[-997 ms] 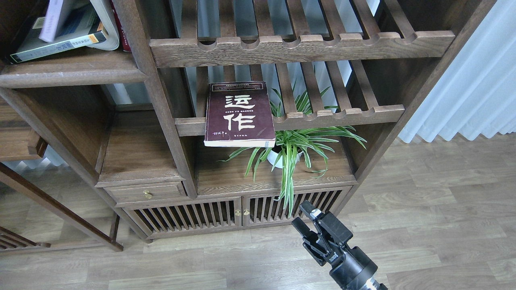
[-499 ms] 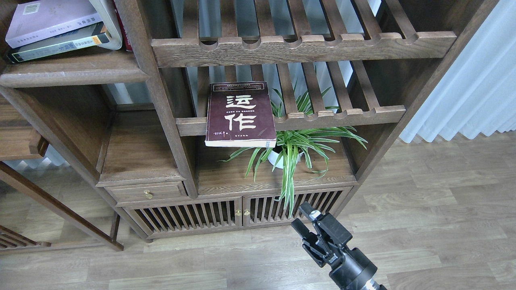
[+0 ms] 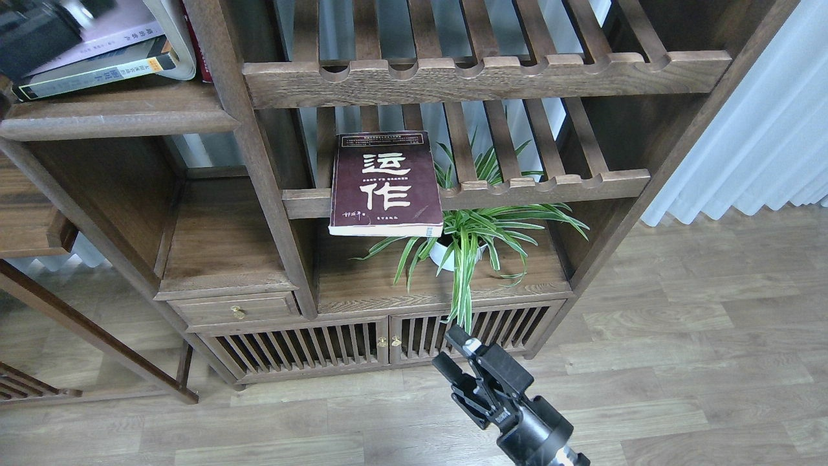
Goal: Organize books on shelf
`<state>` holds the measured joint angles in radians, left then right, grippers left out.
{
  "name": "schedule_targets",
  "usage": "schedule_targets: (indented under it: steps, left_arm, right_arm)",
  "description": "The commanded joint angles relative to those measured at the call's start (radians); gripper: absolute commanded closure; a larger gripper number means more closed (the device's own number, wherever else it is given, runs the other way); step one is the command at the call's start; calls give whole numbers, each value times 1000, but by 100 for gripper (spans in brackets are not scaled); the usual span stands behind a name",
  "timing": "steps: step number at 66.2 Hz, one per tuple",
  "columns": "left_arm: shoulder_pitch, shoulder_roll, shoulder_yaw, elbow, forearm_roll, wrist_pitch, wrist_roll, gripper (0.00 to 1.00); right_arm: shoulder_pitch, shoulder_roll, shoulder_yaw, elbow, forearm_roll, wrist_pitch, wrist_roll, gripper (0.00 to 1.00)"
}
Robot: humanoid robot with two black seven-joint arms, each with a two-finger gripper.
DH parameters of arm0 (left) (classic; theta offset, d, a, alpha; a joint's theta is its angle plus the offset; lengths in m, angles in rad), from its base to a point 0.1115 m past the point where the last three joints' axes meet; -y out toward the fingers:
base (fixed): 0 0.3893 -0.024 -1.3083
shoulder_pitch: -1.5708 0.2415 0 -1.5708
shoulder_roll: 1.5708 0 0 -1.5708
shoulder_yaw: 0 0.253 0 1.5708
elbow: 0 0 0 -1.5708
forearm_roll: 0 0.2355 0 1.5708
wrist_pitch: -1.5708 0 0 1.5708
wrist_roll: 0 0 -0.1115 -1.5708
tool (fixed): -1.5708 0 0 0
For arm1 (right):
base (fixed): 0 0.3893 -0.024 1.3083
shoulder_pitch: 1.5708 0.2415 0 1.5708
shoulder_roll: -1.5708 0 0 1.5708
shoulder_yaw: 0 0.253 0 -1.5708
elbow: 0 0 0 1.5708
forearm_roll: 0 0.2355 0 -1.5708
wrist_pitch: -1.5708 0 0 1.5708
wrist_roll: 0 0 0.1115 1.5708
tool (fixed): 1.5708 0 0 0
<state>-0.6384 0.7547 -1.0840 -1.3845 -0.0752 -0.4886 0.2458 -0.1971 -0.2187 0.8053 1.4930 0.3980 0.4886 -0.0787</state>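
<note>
The maroon book [image 3: 386, 184] with big white characters lies flat on the lower slatted rack, its front end hanging over the notched rail. The white-lavender book [image 3: 119, 29] lies on top of the black-grey book [image 3: 97, 72] on the solid brown shelf [image 3: 116, 120] at the top left. My left gripper [image 3: 35, 29] is a dark blur over the left end of the lavender book; its fingers cannot be told apart. My right gripper [image 3: 453, 353] is open and empty, low in front of the cabinet doors, below the maroon book.
A spider plant in a white pot [image 3: 475, 236] stands under the maroon book's rack, leaves hanging over the cabinet edge. A curled white book and a red spine [image 3: 194, 39] lean at the shelf's right end. An upper slatted rack [image 3: 485, 74], slatted doors [image 3: 388, 340] and a curtain [image 3: 763, 129] stand around.
The lavender book went from tilted up to lying flat on the black-grey book. My left gripper has come into view at the top left. My right gripper moved left and slightly down.
</note>
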Motion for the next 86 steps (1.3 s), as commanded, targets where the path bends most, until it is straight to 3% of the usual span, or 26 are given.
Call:
schedule_targets:
  steps: [1,13,25,30,37,48,54,61,86]
  left_arm:
    - [28,-84,6,-1,9,0,39,1]
    - [121,-103,26,-1,18,0,40,1]
    - [381,-103,-4,1,40,0,38,1]
    - [486,-107,-53,1,60,0,38,1]
    - [626,-152,-163,1,104,0,39,1]
    - [763,-187,-287,2,147,0,40,1]
    - [815,-187,-355,2,147,0,40,1]
    - [910,-204,-450,4,147,0,40,1]
    - [939,-242,-485,2,147,0,40,1]
  right_arm:
    - [2,27,0,0,-2,0,0,12]
    - [30,32,0,0,-11,0,0,10]
    - [21,85,-46,-2,-16,0,0,6]
    - [31,117,-46,-10,-19,-50,7,2]
    - [67,219,-35,-48,-22,-146,37,2]
    - [177,219,-44,-180,-33,-286,91,2]
    - [237,219,-99,-235,-25,-297,120,2]
    - [335,219,-150,-272,7,-303,190,2]
    - [548,219,-155,-393,140,-320,194,2]
